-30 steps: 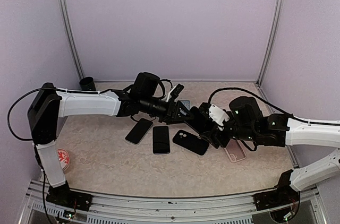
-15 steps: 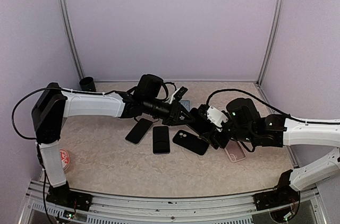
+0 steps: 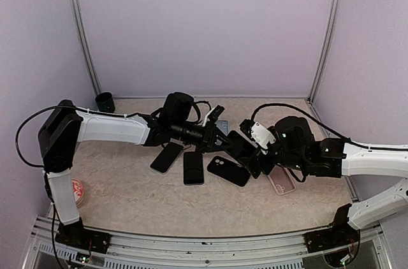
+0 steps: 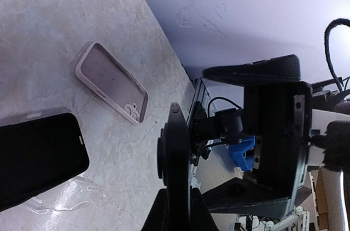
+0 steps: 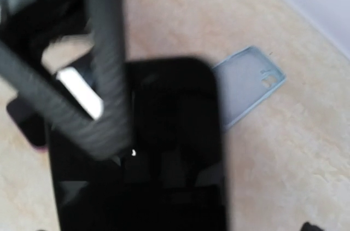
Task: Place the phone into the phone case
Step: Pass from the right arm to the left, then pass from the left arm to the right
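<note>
Above the middle of the tabletop (image 3: pixel 127 200), the left claw (image 3: pixel 218 142) is closed tight on a black phone (image 4: pixel 175 160), holding it edge-on clear of the surface. The right claw (image 3: pixel 245 149) faces it with its fingers spread wide apart. A pink case (image 3: pixel 281 181) lies open side up beside the right arm. A grey-blue case (image 5: pixel 249 80) lies farther back.

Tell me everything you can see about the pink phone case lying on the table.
The pink phone case lies flat on the marbled table, open side up and empty. It looks like soft, matte silicone, with rounded corners and a raised rim all round. A camera cutout with small holes sits at one end. Nothing touches it, and no claw is on it.
</note>
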Motion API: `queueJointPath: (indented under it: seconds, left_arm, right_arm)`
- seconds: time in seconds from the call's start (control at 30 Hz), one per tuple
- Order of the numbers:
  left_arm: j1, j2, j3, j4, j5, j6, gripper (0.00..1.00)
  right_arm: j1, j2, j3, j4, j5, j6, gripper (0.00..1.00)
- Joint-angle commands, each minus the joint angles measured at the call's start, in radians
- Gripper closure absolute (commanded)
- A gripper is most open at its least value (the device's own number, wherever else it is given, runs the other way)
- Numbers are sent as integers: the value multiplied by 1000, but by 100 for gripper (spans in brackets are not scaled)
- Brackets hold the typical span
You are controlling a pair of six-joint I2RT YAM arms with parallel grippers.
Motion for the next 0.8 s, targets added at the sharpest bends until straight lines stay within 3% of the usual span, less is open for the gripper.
queueJointPath:
  seconds: [0.0,0.1,0.37,0.77]
  left_arm:
    - [26,-54,-71,204,-2,-65,100]
    - [43,-75,-136,327,1,-87,100]
    - [109,-130,-298,682,-17,-204,100]
    - [121,-96,-369,1043,-2,-364,100]
  right_arm:
    - [8,-91,-18,83,36,102,1]
    - [-11,-149,-32,122,39,210,0]
    - [-135,-271,-160,302,-162,566,1]
    - [-265,-174,-328,675,-492,912,3]
